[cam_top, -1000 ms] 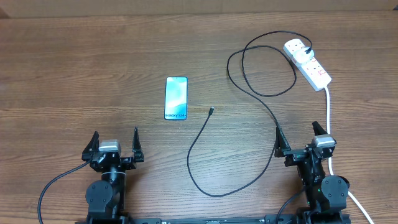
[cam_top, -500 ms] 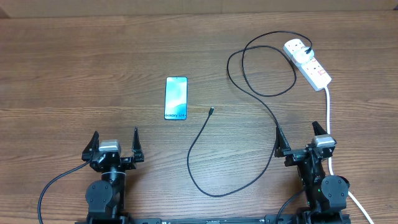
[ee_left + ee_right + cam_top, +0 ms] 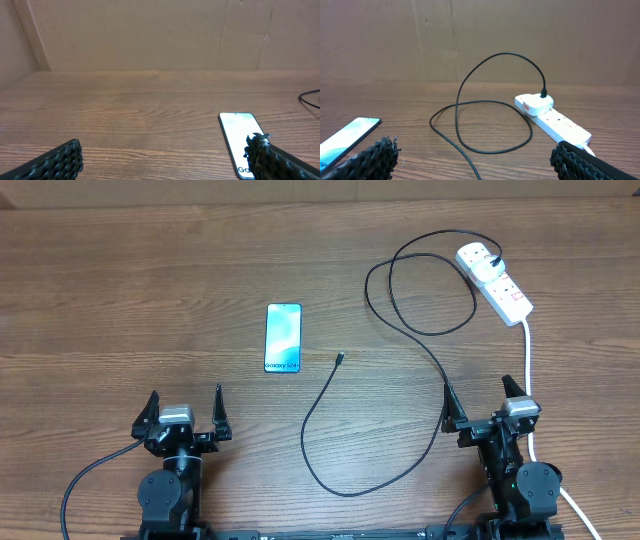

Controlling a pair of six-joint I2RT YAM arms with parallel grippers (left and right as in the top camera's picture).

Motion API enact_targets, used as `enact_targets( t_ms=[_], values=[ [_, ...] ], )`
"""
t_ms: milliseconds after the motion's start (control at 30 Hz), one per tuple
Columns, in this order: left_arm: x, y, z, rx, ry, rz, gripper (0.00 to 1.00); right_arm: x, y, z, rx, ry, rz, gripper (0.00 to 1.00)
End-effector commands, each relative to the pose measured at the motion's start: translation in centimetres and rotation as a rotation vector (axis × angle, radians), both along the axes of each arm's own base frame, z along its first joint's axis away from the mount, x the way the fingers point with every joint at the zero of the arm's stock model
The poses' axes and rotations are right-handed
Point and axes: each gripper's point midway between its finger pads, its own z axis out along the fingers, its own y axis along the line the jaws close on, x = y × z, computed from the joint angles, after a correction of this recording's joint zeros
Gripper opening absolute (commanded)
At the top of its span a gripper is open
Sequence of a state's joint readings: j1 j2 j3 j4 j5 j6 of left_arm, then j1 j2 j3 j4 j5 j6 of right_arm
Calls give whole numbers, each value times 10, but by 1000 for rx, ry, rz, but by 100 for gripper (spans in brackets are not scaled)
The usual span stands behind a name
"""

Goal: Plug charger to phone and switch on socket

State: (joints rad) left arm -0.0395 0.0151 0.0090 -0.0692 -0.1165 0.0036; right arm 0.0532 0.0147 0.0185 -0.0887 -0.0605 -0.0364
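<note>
The phone (image 3: 283, 338) lies face up on the wooden table, screen lit blue; it also shows in the left wrist view as phone (image 3: 235, 134) and in the right wrist view as phone (image 3: 347, 134). The charger (image 3: 345, 435) is a thin black cable looping across the table, its small connector tip (image 3: 339, 359) lying right of the phone. Its other end sits in a white adapter on the socket (image 3: 500, 285), seen in the right wrist view as socket (image 3: 555, 121). My left gripper (image 3: 185, 412) and right gripper (image 3: 482, 400) stand open near the front edge, holding nothing.
The socket's thick white lead (image 3: 528, 360) runs down the right side past my right arm. A brown cardboard wall (image 3: 150, 35) backs the table.
</note>
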Motion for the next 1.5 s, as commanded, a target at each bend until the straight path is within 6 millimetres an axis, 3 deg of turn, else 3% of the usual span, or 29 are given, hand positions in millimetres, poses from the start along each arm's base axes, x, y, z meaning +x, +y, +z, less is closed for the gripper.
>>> enact_targets(
  t_ms=[0,1000,1167,1333,1467],
  values=[
    [0,-1,0,15,-5,-5,100,0,0,0,3,-9,-2,100],
    [0,-4,1,12,-7,-25,100,0,0,0,3,-9,-2,100],
    [-3,-49,6,-142,-21,-280,100,0,0,0,3,-9,-2,100],
    [-23,-98,44,-344,-109,-596,100,0,0,0,3,-9,-2,100],
    [-35,-107,75,-366,-217,-683,100,0,0,0,3,-9,-2,100]
  ],
)
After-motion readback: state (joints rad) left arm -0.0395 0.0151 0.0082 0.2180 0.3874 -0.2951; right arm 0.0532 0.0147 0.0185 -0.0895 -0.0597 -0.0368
